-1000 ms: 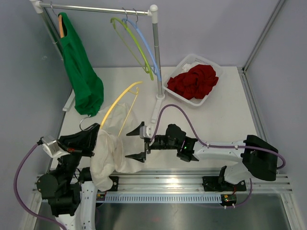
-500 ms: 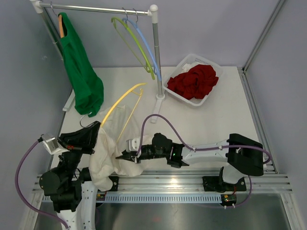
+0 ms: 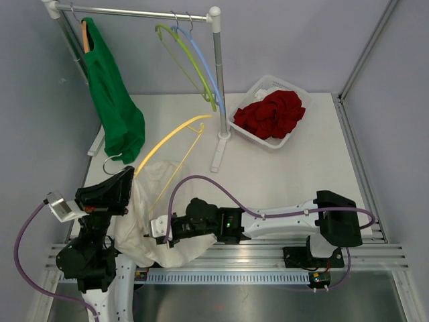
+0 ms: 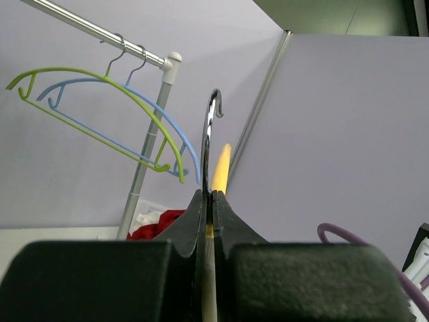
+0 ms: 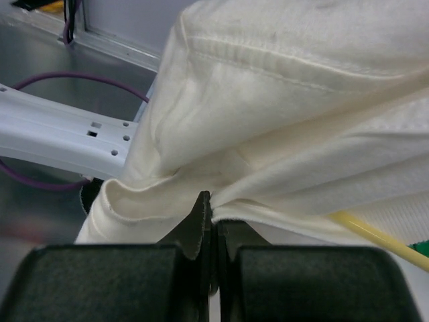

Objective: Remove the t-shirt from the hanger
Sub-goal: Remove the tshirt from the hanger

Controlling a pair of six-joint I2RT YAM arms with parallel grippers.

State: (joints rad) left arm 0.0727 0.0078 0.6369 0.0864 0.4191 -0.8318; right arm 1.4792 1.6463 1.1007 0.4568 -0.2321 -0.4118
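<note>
The left gripper [image 4: 209,201] is clamping the neck of the yellow hanger [image 3: 169,137], jaws fully closed on it, with the metal hook [image 4: 208,127] rising above the fingertips. The hanger is lying tilted over the near left part of the table [image 3: 301,168], its free arm pointing toward the rack post [image 3: 218,74].

The cream t-shirt [image 3: 142,218] is draping from the hanger down to the near edge, beside the left arm. The right gripper [image 5: 209,216] is pinching a fold of the t-shirt, jaws closed on the fabric. Its arm is reaching along the near edge from the right. A purple cable [image 3: 198,177] is looping over that arm.

At the far left corner, a green garment [image 3: 115,107] is hanging from the rail [image 3: 134,11], near the hook. A lime hanger [image 3: 194,67] and a blue hanger [image 3: 209,67] are hanging by the post. A white basket [image 3: 256,136] holding red cloth [image 3: 275,111] is sitting just beyond the post.
</note>
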